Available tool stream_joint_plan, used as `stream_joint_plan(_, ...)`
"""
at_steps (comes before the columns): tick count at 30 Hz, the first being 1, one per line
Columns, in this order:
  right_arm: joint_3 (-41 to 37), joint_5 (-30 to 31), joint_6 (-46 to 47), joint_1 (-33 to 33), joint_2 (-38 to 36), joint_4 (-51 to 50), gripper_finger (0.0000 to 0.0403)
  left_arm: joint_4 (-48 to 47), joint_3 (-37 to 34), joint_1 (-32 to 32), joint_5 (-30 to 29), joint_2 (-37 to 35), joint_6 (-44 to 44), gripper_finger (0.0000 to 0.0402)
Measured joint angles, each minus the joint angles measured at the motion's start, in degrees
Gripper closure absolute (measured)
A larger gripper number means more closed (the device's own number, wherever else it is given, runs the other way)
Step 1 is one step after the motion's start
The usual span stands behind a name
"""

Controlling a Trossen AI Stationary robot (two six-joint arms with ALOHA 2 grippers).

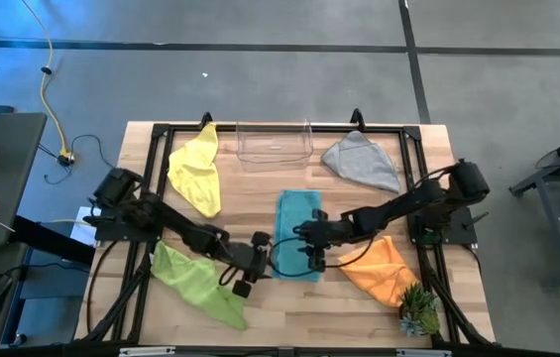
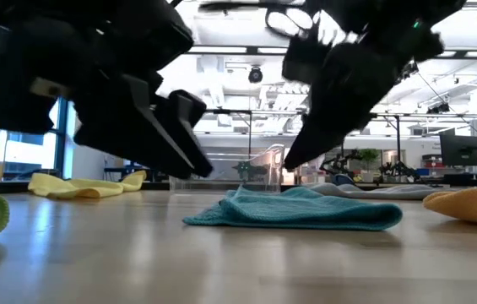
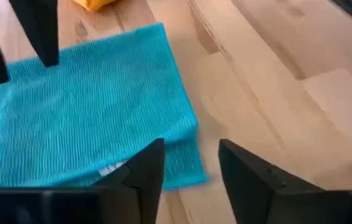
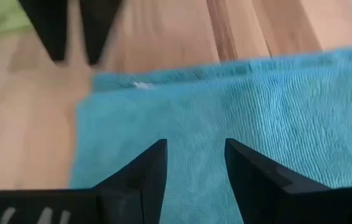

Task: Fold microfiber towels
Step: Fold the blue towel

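2 grippers hang above the near end of the teal towel (image 1: pixel 297 235), neither touching it. Left gripper (image 3: pixel 191 163) hovers with its fingers parted over the towel's near corner; right gripper (image 4: pixel 194 162) hovers likewise, fingers parted and empty, over the cloth. Folded into a long strip, the teal towel lies flat mid-table. Around it lie 4 more: yellow towel (image 1: pixel 196 169), grey towel (image 1: pixel 362 160), lime towel (image 1: pixel 195 281) and orange towel (image 1: pixel 381 266).
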Motion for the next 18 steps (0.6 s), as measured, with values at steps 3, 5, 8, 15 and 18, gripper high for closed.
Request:
stream_joint_plan(3, 0.0, 2.6, -0.1, 1.4, -2.8, -1.1, 0.0249, 0.0, 2.4, -0.7, -2.1, 2.7, 1.7, 0.0240)
stream_joint_plan(5, 0.0, 4.9, 0.0, 2.1, -4.3, -2.5, 0.0249, 0.0, 3.6, -0.9, -3.5, 4.4, 3.1, 0.0237)
stream_joint_plan(8, 0.0, 7.0, 0.0, 3.1, -6.0, -4.6, 0.0249, -0.3, 5.2, -1.0, -6.6, 6.4, 3.8, 0.0237)
stream_joint_plan(15, 0.0, 7.8, -0.3, 4.1, -6.7, -5.1, 0.0249, -0.5, 5.9, -0.4, -7.1, 7.0, 4.9, 0.0280)
stream_joint_plan(18, 0.0, 7.8, -1.1, 4.1, -6.7, -5.2, 0.0249, -0.5, 5.9, -0.4, -6.6, 6.9, 5.8, 0.0322)
